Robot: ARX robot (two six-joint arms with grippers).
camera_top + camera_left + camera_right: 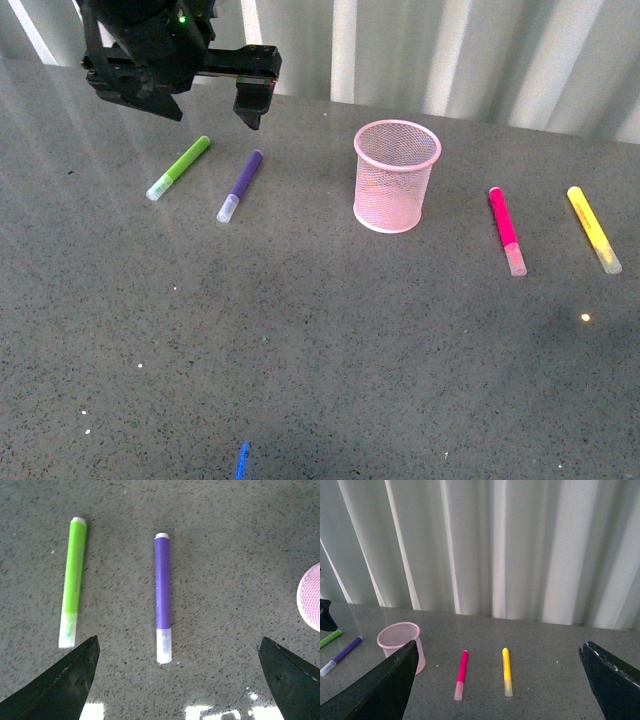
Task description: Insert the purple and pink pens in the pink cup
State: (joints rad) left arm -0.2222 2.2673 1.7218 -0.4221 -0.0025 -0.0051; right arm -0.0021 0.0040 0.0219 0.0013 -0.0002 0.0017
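Pens: four, all lying on the counter (pixel 320 350). One lime green pen (pixel 180 167) and one purple pen (pixel 241 185), both near the left pincer (pixel 207 115), on the side toward the robot. One pink pen (pixel 506 230) and one yellow pen (pixel 593 229), both well apart from that pincer, off to its right. Cups: one pink cup (pixel 396 176), between the purple and pink pens.

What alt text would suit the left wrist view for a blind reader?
A purple pen lies on a grey speckled table, framed between the wide-open black fingers of the left gripper hovering above. A lime green pen lies apart beside it, and the pink cup peeks in at one edge.
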